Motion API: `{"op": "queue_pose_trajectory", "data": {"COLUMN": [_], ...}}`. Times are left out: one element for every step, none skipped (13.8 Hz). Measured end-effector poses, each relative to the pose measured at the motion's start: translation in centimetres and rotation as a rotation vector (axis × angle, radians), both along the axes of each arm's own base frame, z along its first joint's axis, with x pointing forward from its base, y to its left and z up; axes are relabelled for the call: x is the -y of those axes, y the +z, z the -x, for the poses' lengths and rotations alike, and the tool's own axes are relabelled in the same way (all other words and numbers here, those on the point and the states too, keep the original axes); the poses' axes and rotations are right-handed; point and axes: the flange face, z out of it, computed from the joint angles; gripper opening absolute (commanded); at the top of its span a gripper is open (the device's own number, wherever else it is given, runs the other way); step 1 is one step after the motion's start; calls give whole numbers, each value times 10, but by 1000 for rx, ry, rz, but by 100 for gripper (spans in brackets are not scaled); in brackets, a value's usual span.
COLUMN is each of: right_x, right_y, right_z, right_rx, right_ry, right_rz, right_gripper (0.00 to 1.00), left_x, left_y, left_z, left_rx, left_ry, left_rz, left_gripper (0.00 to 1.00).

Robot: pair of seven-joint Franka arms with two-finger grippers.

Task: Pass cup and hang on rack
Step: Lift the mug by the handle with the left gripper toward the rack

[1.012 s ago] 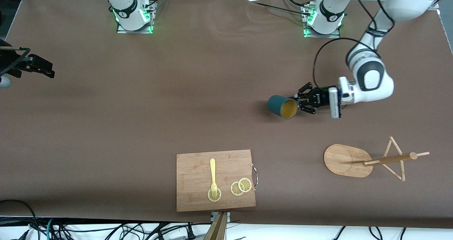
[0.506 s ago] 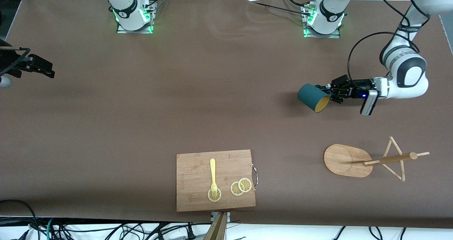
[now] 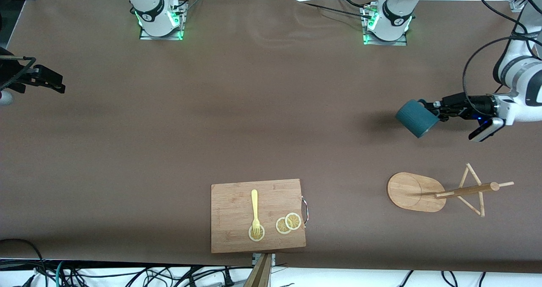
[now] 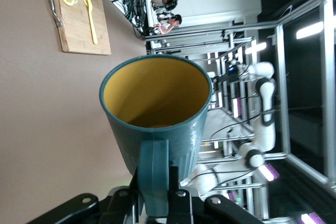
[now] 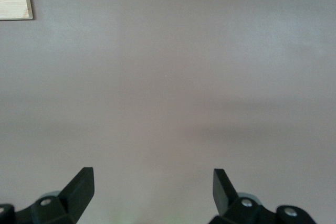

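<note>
Teal and ribbed on the outside, ochre within, the cup (image 3: 417, 118) is off the table, held in the air above the bare brown cloth at the left arm's end of the table. It is tipped on its side. The left gripper (image 3: 432, 109) is clenched on the cup's small handle (image 4: 154, 174), with the fingers (image 4: 176, 203) pressed on either side of it, as the left wrist view confirms. The left arm enters from the edge of the front view and carries the gripper roughly level.

The rack (image 3: 440, 191), of light bamboo, stands on the table nearer to the front camera than the spot under the cup and well apart from the cup. Its oval base (image 3: 410, 191) rests flat on the cloth; the central post (image 3: 465, 190) and crossed pegs (image 3: 473, 189) carry nothing.

The right gripper (image 5: 153, 190) is over bare tablecloth at the right arm's end of the table, where that arm waits. Its fingers (image 5: 80, 187) are released, spread wide with nothing between them.

A wooden cutting board (image 3: 237, 227) lies at the table edge nearest the front camera, about midway along it, well apart from the rack. On it lie a yellow fork (image 3: 255, 211) and three lemon slices (image 3: 288, 223); the fork's tines rest on one slice, while the other two overlap near the board's metal handle (image 3: 305, 211).
</note>
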Motion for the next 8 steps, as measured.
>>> {"op": "queue_pose_trajectory", "data": {"right_x": [0,0,0,0,0,0,1,2], "right_y": [0,0,0,0,0,0,0,0], "right_z": [0,0,0,0,0,0,0,0], "right_rx": [0,0,0,0,0,0,0,0], "right_ry": [1,1,1,2,1,1,-1,-2], "right_rz": [0,0,0,0,0,0,0,0], "right_gripper": [100,100,100,100,100,100,100,100], "left_x": [-9,-16,-23,-29,-36,-42,-48,-53], "left_y": [-1,-2,-5,-7,-9,-8,-6,-4], "left_z": [-8,-17,-25,-33,-41,-47,-53,-57], "left_rx": [-54,-104,-148,-186,-222,-244,-257,-267], "left_ry": [1,4,10,16,22,27,28,35], "left_rz": [21,32,39,44,49,52,53,49], "left_gripper": [0,0,0,0,0,0,0,0]}}
